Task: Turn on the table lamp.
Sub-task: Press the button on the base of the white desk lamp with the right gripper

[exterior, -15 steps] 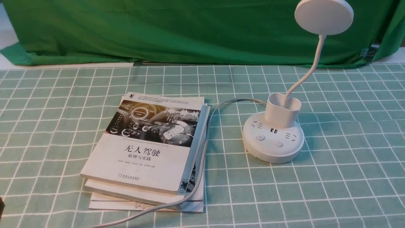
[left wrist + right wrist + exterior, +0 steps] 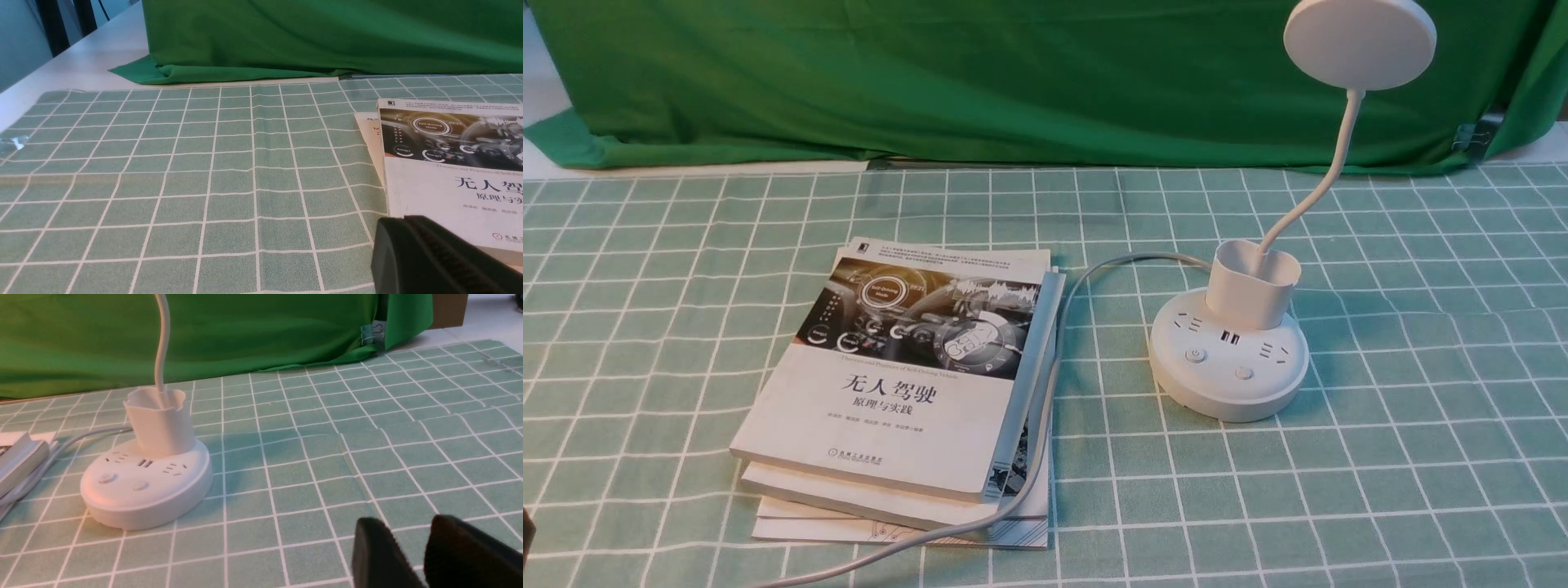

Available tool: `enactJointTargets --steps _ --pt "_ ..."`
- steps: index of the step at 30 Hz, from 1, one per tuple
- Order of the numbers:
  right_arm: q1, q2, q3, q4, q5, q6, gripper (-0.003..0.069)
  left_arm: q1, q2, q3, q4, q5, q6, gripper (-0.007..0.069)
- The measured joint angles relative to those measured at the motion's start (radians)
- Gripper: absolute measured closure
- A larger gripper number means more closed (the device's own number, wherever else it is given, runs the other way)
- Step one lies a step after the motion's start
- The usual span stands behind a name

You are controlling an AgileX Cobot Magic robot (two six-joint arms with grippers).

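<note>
In the front view, the white table lamp point(image 2: 1229, 359) stands upright at the right of the frame, its head at the upper right. Its cord point(image 2: 1039, 457) runs over the stacked books point(image 2: 890, 384), left of centre. Behind hangs a green cloth point(image 2: 931, 82). The right gripper point(image 2: 408, 526) has its fingers apart with nothing between; the left gripper point(image 2: 408, 220) has its fingers together, empty.

Lamp point(image 2: 1229, 359) right of books point(image 2: 890, 384)
</note>
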Motion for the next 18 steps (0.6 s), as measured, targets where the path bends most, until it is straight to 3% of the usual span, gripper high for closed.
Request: enactJointTargets --steps 18 --pt "0.000 0.000 0.000 0.000 0.000 -0.019 0.0418 0.000 0.000 0.000 0.000 0.000 0.000 0.0603"
